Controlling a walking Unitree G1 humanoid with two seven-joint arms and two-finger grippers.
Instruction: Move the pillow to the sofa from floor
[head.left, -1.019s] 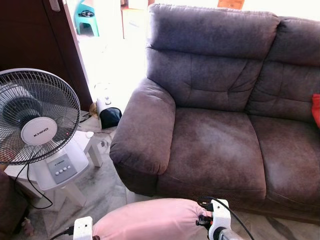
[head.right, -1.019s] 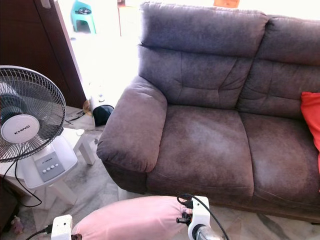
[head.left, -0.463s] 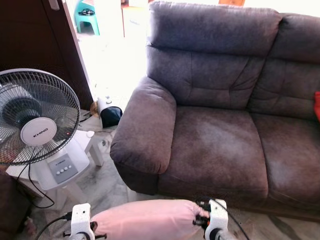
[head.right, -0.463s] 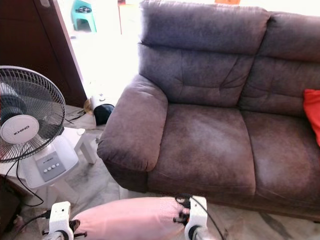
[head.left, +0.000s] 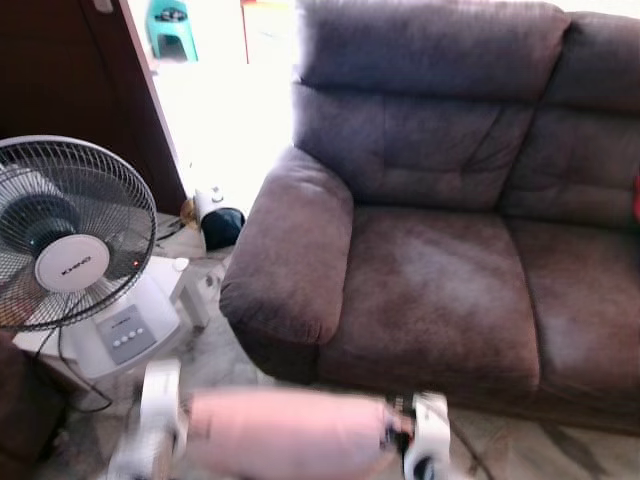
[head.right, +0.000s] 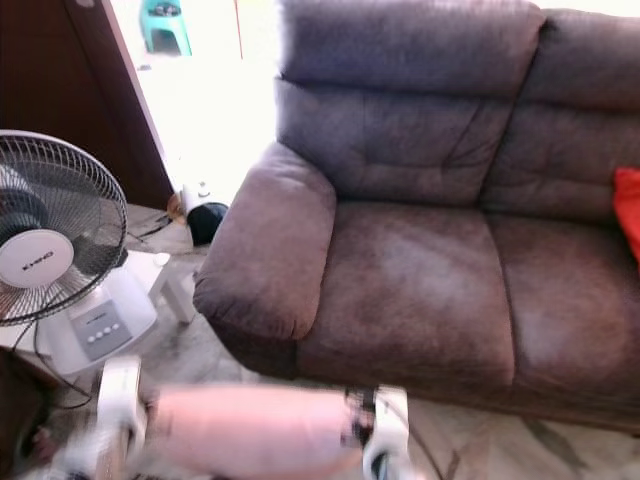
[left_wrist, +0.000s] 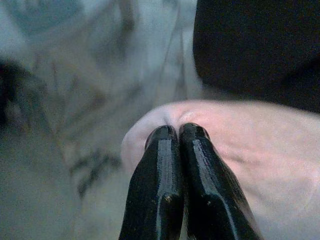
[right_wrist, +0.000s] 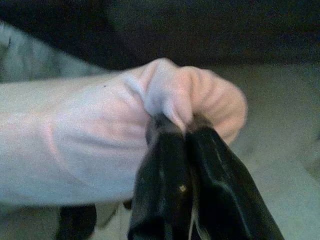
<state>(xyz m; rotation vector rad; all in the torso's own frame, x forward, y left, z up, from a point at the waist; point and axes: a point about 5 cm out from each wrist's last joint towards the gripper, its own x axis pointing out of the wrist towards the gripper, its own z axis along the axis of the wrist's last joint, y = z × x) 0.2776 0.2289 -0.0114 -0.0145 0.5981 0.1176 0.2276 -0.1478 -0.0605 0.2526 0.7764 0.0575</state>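
marbled floor (head.left: 215, 365) carries brown sofa (head.left: 430, 290), fan's white stool (head.left: 185, 295).

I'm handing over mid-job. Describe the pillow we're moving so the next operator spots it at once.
Start at the big brown sofa and drop to the floor in front of its left seat. The pillow hangs there between the left gripper and the right gripper, each pinching one end. It is long, soft and pale pink, unlike the red cushion at the sofa's far right.

head eyes overlook sofa (head.left: 430, 250); wrists close on pillow (left_wrist: 240, 140).
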